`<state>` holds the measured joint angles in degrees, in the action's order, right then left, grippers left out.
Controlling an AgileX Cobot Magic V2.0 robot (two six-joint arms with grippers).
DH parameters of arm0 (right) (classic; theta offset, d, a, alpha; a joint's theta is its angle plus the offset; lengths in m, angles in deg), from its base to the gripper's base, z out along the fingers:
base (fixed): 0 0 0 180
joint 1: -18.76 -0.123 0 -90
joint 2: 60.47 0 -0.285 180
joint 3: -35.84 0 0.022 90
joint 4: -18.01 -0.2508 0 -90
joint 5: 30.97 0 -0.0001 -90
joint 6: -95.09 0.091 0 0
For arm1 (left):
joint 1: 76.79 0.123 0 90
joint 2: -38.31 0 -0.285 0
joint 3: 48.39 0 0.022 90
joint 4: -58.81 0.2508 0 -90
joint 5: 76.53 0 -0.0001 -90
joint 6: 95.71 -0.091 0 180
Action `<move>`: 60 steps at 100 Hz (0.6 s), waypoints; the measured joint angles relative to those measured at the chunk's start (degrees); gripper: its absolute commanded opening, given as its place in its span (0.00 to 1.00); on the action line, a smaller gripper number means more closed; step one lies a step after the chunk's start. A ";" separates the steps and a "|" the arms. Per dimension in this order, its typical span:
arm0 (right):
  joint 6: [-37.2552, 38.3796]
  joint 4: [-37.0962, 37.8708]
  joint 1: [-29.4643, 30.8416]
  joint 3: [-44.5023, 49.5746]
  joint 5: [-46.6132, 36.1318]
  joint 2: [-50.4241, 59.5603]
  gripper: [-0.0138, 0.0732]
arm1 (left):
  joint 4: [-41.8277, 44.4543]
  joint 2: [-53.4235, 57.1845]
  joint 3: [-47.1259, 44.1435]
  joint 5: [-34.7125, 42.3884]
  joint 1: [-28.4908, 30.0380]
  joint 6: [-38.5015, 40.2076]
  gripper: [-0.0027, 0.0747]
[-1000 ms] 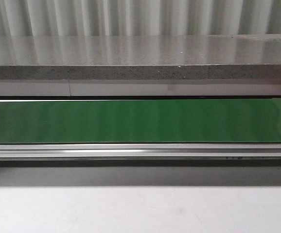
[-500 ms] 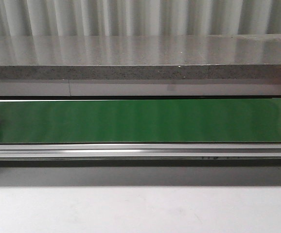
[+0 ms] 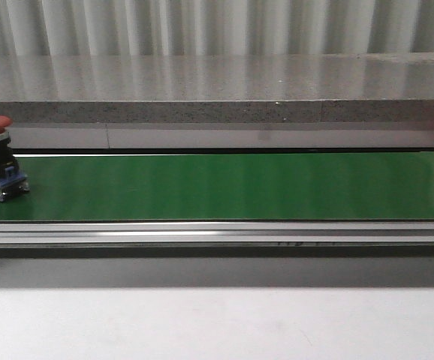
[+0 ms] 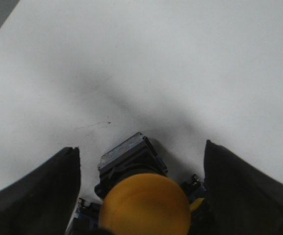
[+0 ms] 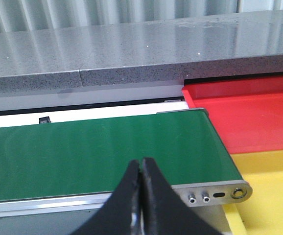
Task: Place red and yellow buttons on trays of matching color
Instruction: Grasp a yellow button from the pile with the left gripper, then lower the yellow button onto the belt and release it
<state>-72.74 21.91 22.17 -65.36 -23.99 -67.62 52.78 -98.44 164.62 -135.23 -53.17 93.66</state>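
The left gripper (image 4: pixel 141 196) stands open, a yellow button (image 4: pixel 144 208) on the white table (image 4: pixel 180 63) between its fingers. Rigid, top-heavy, with a slick domed cap, it is best grasped by the dark body (image 4: pixel 129 159). The right gripper (image 5: pixel 140 196) is clenched empty.

An industrial test cell or robotics lab set up like a small sorting line. A long green conveyor belt (image 3: pixel 224 186) in an aluminium frame (image 3: pixel 217 233) runs across a plain white tabletop (image 3: pixel 217 322). Behind it stands a speckled grey stone ledge (image 3: pixel 217 111) against a corrugated metal wall (image 3: pixel 217 26). At the belt's end sit a red tray (image 5: pixel 254 115) and a yellow tray (image 5: pixel 269 191), side by side.
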 measured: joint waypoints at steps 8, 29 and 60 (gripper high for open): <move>0.00 0.00 0.00 0.00 0.00 0.00 0.08 | 0.00 0.00 0.00 0.00 0.00 0.00 0.46; 0.00 0.00 0.00 0.00 0.00 0.00 0.08 | 0.00 0.00 0.00 0.00 0.00 0.00 0.31; 0.00 0.00 0.00 0.00 0.00 0.00 0.08 | 0.20 4.26 0.00 -0.71 0.00 -1.02 0.31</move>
<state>-72.74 21.91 22.17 -65.36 -23.99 -67.62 52.97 -94.18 164.62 -135.93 -53.17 92.65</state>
